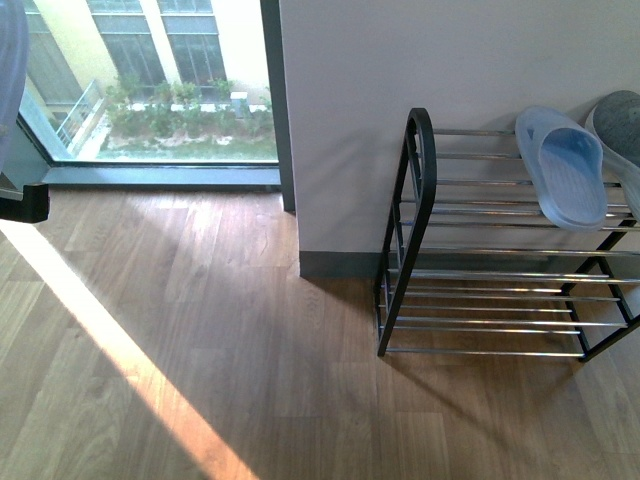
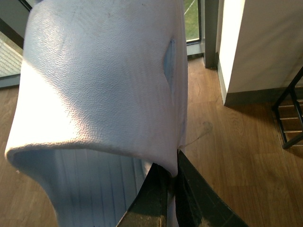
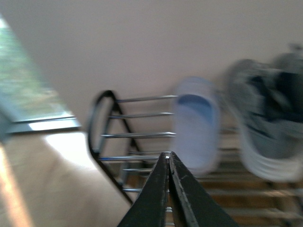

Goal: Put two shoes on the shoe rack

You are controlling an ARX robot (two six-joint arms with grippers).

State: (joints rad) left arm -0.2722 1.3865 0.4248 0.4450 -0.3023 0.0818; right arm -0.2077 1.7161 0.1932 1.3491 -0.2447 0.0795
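The left gripper [image 2: 170, 177] is clenched on the edge of a pale blue slide [image 2: 109, 94], its two dark fingers pinching the strap's rim. The slide hangs in the air, well apart from the rack, and fills most of the left wrist view; its textured strap faces the camera and the ribbed footbed shows beneath. In the front view only a sliver of this held slide [image 1: 12, 60] appears at the far left edge, above a dark piece of the left arm.

The right gripper [image 3: 169, 158] has its fingers pressed together with nothing between them. Its picture is blurred, so fine detail there cannot be read.

Beyond it stands the shoe rack [image 1: 418, 180], against the white wall at the right of the scene, with black side frames rounded at the top and shelves of thin chrome rods. On its top shelf lies the second pale blue slide [image 1: 566, 170], sole down, heel toward the near edge. Just beside it, to the right, sits a grey sneaker [image 1: 622, 125], cut off by the picture's edge in the front view; the right wrist view shows it as a grey shoe with a white sole and dark lining. The lower shelves visible hold no shoes.

The wooden floor [image 1: 200, 340] carries a band of sunlight, and a window [image 1: 150, 80] fills the far left.
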